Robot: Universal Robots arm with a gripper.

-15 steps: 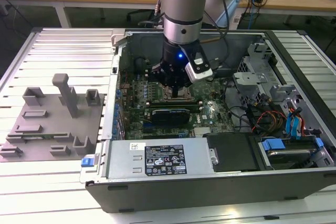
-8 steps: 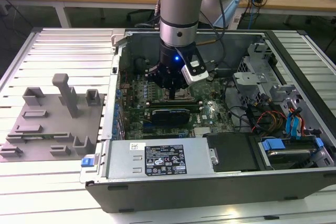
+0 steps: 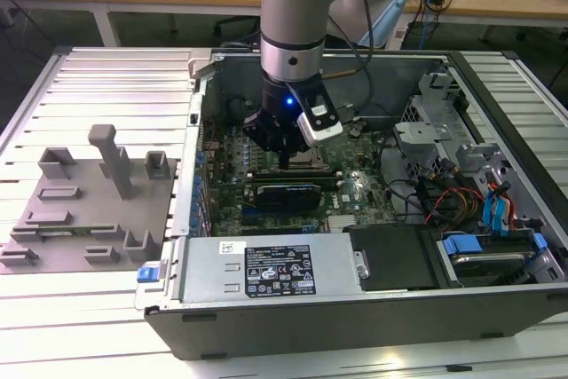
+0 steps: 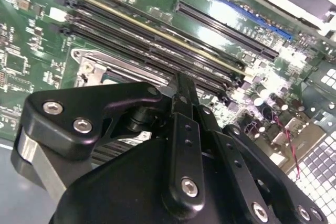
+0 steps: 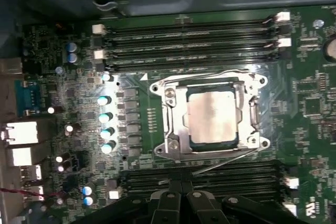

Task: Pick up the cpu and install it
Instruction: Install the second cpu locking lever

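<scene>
Hovering: pincer [image 5: 181,195] fingers together | cpu [image 5: 211,115] seated in socket frame [image 5: 176,129]

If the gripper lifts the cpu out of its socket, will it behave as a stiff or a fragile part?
The cpu looks like a flat metal-topped square, so it probably stays rigid and will not roll. Its smooth silvery top may be slippery. It lies low inside the socket frame, so little edge seems free to grip. The gripper hovers beside it.

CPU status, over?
Pincer shut, empty, hovering above motherboard. Cpu seated in socket frame, metal top showing. Nothing in the way.
</scene>
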